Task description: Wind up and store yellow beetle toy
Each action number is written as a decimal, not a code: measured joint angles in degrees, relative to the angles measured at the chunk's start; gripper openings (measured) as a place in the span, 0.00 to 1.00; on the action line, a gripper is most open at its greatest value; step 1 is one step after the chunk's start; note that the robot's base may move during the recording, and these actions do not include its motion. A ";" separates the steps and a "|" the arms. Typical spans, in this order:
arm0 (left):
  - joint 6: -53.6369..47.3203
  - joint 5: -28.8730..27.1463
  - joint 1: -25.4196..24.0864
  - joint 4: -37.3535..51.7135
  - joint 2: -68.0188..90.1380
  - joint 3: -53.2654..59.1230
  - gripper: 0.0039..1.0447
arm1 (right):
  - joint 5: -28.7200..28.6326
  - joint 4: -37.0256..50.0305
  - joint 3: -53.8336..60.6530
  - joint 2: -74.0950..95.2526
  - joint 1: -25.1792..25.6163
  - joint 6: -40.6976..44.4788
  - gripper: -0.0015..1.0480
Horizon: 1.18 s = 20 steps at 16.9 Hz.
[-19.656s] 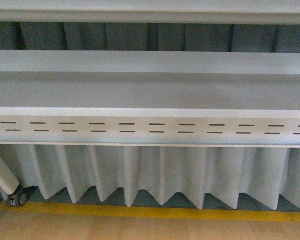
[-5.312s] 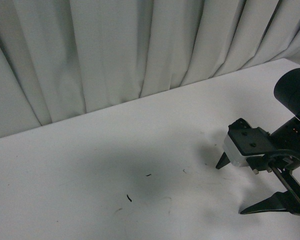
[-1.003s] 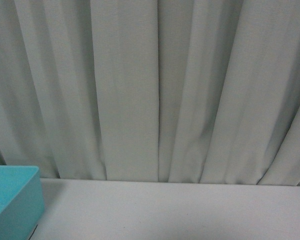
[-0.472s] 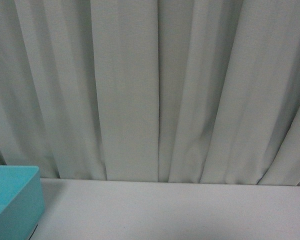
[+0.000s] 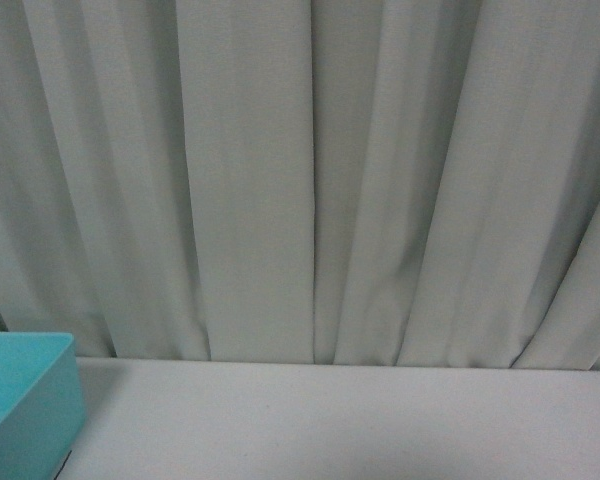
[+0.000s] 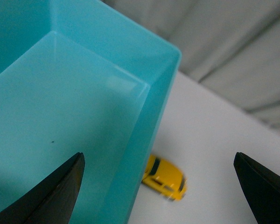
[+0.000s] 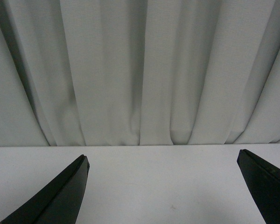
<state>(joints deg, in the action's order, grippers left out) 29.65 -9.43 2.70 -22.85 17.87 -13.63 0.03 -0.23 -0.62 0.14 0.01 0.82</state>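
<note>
The yellow beetle toy (image 6: 166,177) lies on the white table right beside the outer wall of the turquoise bin (image 6: 84,121), partly hidden behind the bin's rim. My left gripper (image 6: 158,196) hangs above it with its jaws wide open, one finger over the bin's inside, the other over the bare table. My right gripper (image 7: 163,186) is open and empty over bare white table, facing the curtain. The toy does not show in the front view, where only a corner of the bin (image 5: 25,405) appears at the lower left.
A grey-white pleated curtain (image 5: 310,180) hangs along the table's far edge and also shows in the right wrist view (image 7: 140,70). The white tabletop (image 5: 360,420) runs to the right of the bin.
The front view has shifted very slightly; the bin corner sits a little lower and further left than half a second ago. No arm shows in it.
</note>
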 joint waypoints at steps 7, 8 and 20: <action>-10.88 12.41 -8.74 24.83 36.30 -21.09 0.94 | 0.00 0.02 0.00 0.02 0.00 0.00 0.94; -16.52 13.00 -7.76 25.66 41.79 -24.83 0.94 | -0.02 0.00 0.00 0.02 0.00 0.00 0.94; -96.35 10.91 2.47 -10.69 76.74 -47.04 0.94 | -0.02 0.00 0.00 0.00 0.00 0.02 0.94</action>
<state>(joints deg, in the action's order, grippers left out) -66.70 1.48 5.17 -33.54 94.61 -60.66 0.01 -0.23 -0.62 0.14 0.01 0.84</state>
